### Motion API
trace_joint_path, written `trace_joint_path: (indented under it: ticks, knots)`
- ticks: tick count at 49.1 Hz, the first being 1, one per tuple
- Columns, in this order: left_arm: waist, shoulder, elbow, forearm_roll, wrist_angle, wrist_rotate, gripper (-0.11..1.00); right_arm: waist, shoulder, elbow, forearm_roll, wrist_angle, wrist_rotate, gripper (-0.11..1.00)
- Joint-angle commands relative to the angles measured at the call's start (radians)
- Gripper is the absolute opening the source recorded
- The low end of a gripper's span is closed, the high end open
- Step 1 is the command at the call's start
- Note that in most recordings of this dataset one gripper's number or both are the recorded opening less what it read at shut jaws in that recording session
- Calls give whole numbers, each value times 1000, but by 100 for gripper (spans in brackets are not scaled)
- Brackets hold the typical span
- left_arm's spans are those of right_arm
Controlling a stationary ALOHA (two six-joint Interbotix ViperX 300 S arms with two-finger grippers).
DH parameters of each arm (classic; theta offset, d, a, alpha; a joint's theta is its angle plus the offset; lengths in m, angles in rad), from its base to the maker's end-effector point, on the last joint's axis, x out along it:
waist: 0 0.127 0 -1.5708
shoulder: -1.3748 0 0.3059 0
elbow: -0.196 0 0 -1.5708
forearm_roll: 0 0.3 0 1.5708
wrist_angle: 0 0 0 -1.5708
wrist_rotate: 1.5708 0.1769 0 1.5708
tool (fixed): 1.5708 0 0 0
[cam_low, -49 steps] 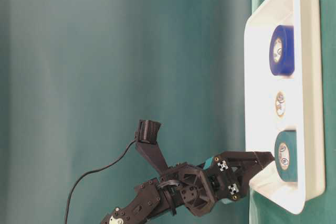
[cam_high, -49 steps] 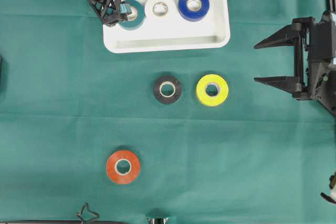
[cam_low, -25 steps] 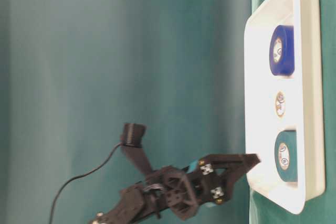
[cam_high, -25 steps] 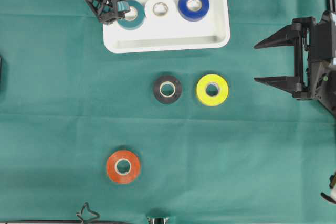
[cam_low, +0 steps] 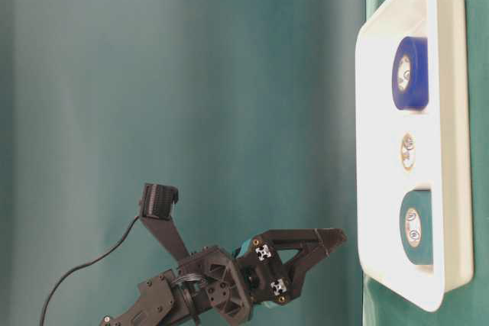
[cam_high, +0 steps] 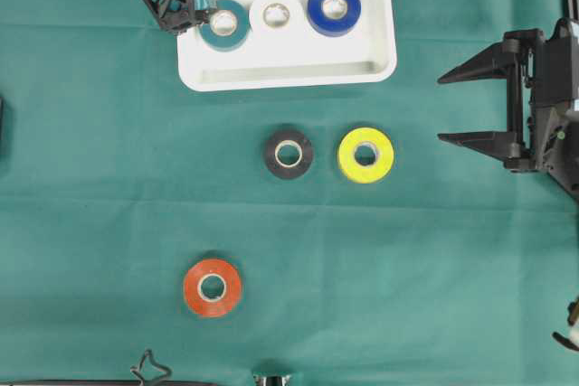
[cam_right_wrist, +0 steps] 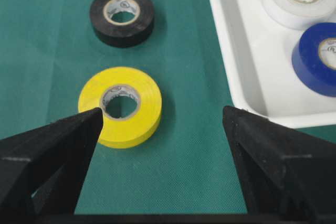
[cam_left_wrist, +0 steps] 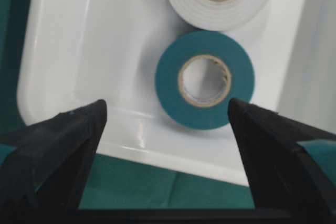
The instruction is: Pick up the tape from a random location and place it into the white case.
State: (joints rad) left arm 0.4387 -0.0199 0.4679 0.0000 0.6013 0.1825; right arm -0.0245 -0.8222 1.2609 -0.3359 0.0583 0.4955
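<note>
The white case [cam_high: 289,74] lies at the top middle with three tape rolls flat inside: teal [cam_high: 224,24], white [cam_high: 276,13] and blue [cam_high: 333,8]. My left gripper [cam_high: 185,8] hangs open and empty over the case's left end, raised off the cloth [cam_low: 336,238]. In its wrist view the teal roll [cam_left_wrist: 205,116] sits beyond the fingertips, apart from them. Black tape [cam_high: 289,153], yellow tape [cam_high: 365,155] and orange tape [cam_high: 212,287] lie on the green cloth. My right gripper [cam_high: 441,110] is open at the right, with the yellow roll [cam_right_wrist: 147,103] just ahead of its left fingertip.
The case's near rim [cam_right_wrist: 231,61] runs along the right of the right wrist view, with the black roll [cam_right_wrist: 122,30] farther out. A dark clip-like object [cam_high: 149,370] lies at the cloth's bottom edge.
The left gripper has drawn back from the teal roll, up over the case's left end. The teal roll stays in the case. The right arm has not moved.
</note>
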Motion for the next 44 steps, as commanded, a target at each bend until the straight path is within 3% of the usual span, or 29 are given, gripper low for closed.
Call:
trace_joint_path:
  ticks: [1, 24, 44]
  knots:
    - [-29, -31, -9, 0, -2, -3, 100, 0, 3, -26, 0, -6, 2, 89]
    - [-267, -31, -8, -2, 3, -49, 100, 0, 3, -35, 0, -5, 2, 89]
    - [-272, -63, 11, -2, -5, -51, 100, 2, 3, -35, 0, -5, 3, 89]
